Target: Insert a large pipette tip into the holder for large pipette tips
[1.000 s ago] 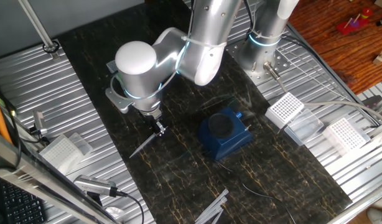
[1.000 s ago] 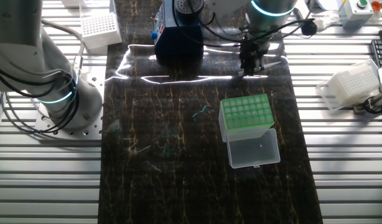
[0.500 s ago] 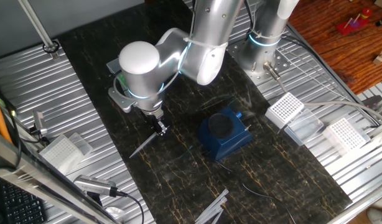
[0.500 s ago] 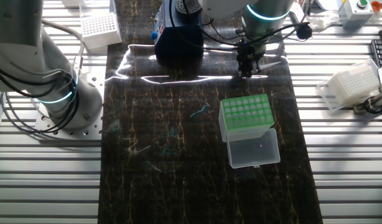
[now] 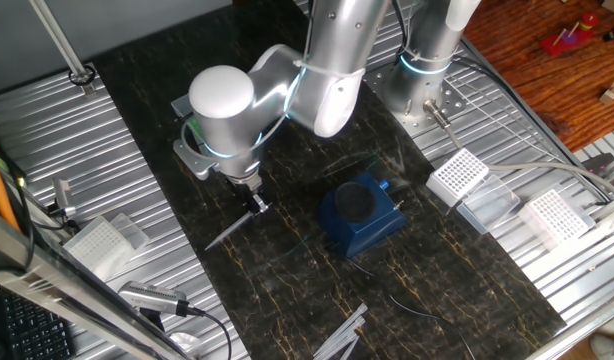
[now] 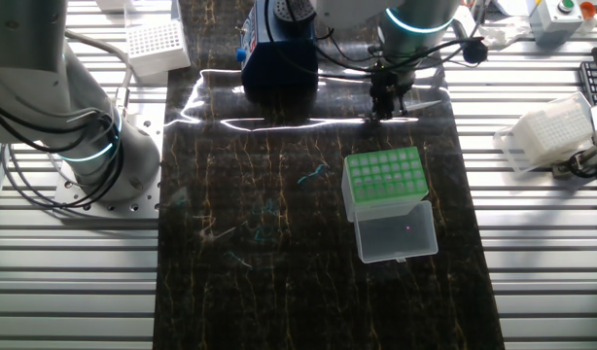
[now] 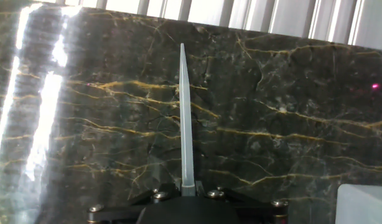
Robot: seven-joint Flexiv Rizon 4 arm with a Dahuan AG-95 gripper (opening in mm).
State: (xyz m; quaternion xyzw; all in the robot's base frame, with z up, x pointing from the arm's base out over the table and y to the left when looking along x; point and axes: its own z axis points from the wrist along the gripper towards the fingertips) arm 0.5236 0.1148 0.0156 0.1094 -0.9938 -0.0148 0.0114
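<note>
My gripper [image 7: 188, 185] is shut on the wide end of the large pipette tip [image 7: 185, 118], a long translucent cone that points away from the hand over the dark marble-patterned table. In one fixed view the tip [image 5: 230, 233] slants down and left from the gripper [image 5: 257, 205]. In the other fixed view the gripper [image 6: 386, 105] hangs at the table's far side, behind the holder for large pipette tips [image 6: 381, 178], a pale box with a green grid top. Its clear lid [image 6: 397, 232] lies open in front of it.
A dark blue block with a round black top [image 5: 359, 213] stands right of the gripper. White perforated racks [image 5: 459, 176] [image 5: 554, 215] [image 5: 99, 243] sit on the ribbed metal at both sides. A second robot base [image 6: 94, 146] stands at the left. Loose tips [image 5: 337, 336] lie near the front edge.
The arm shifted slightly with the tip still held; in the other fixed view the gripper stayed about where it was. The holder and the other objects have not moved.
</note>
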